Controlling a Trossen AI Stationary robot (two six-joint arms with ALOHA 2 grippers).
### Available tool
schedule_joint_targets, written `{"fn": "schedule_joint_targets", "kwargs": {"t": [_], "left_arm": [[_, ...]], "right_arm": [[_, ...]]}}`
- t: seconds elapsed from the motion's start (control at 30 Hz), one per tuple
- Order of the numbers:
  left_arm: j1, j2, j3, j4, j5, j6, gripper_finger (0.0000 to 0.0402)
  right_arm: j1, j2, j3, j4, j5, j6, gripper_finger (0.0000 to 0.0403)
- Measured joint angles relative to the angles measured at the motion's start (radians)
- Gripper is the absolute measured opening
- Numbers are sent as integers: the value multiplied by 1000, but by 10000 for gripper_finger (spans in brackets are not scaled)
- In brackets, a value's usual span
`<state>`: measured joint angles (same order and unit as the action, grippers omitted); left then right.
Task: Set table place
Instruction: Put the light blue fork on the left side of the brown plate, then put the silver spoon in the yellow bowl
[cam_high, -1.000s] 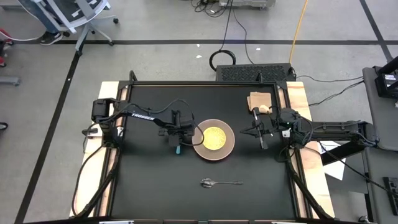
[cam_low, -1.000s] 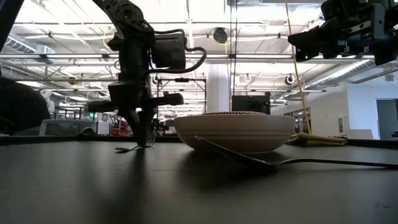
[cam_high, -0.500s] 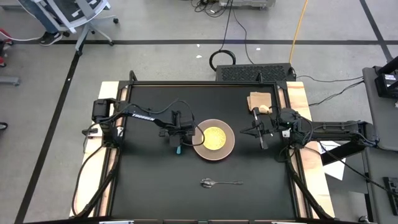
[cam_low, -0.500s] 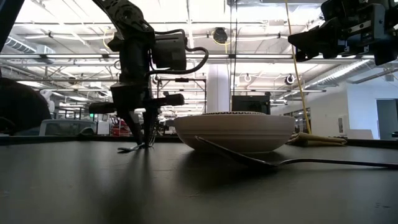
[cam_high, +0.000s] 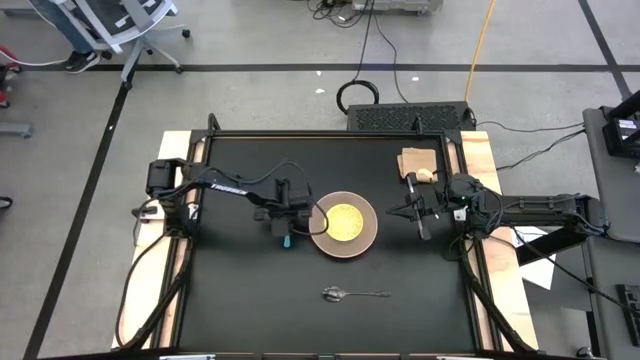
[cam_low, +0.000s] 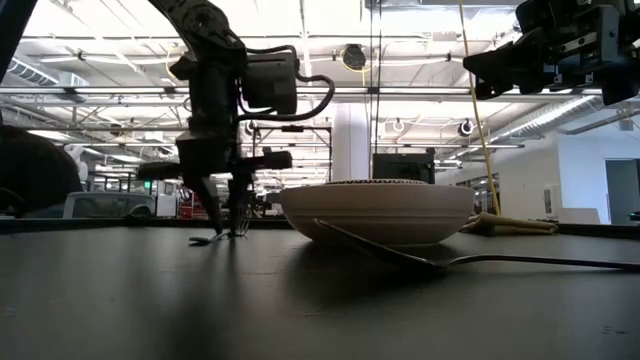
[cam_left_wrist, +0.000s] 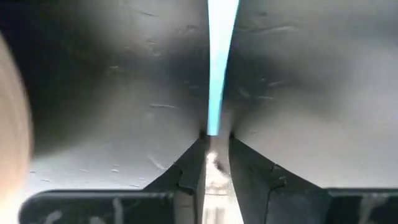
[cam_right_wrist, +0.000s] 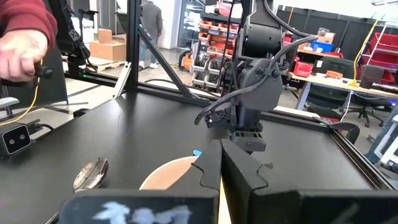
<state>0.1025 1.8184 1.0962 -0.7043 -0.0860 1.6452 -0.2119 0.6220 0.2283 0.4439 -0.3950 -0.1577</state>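
A fork with a light-blue handle (cam_left_wrist: 219, 74) lies on the black table (cam_high: 240, 300) just left of a brown plate (cam_high: 345, 222) with a yellow centre. Its tines (cam_low: 213, 239) rest on the tabletop. My left gripper (cam_high: 285, 222) stands over the fork, pointing down, and is slightly open around it. A spoon (cam_high: 355, 293) lies on the table nearer the front edge; in the low view (cam_low: 480, 260) it crosses in front of the plate. My right gripper (cam_high: 413, 212) is shut and empty, raised right of the plate. My left gripper has the fork between its two parted fingers (cam_left_wrist: 189, 165) at the metal neck (cam_left_wrist: 215, 163), just past the end of the blue handle. The fingers come from above, pointing down, and lie across the fork. The fork lies flat with its tines on the table.
A small tan mat (cam_high: 418, 160) holding a small object lies at the table's far right corner. Light wooden boards (cam_high: 170, 180) line the left and right sides. A person's hand (cam_right_wrist: 22, 53) shows beyond the table in the right wrist view.
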Motion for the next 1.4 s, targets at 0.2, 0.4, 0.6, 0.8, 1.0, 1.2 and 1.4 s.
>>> {"fn": "schedule_joint_targets", "kwargs": {"t": [0.2,0.4,0.6,0.8,1.0,1.2,1.4], "left_arm": [[-15,-17,1,-6,-47,-24,74],[-43,-17,1,-2,-97,-30,74],[-92,-18,35,-3,-226,-61,74],[-150,-65,125,-11,-303,-184,74],[-176,-211,155,-8,-256,-348,71],[-198,-372,155,11,-256,-651,16],[-223,-480,155,17,-257,-1103,4]], "right_arm": [[0,0,0,0,0,0,0],[0,0,0,0,0,13,0],[0,0,0,0,0,14,0],[0,0,0,0,0,14,0],[0,0,0,1,0,15,0],[0,0,0,6,0,29,0],[0,0,0,16,0,34,0]]}}
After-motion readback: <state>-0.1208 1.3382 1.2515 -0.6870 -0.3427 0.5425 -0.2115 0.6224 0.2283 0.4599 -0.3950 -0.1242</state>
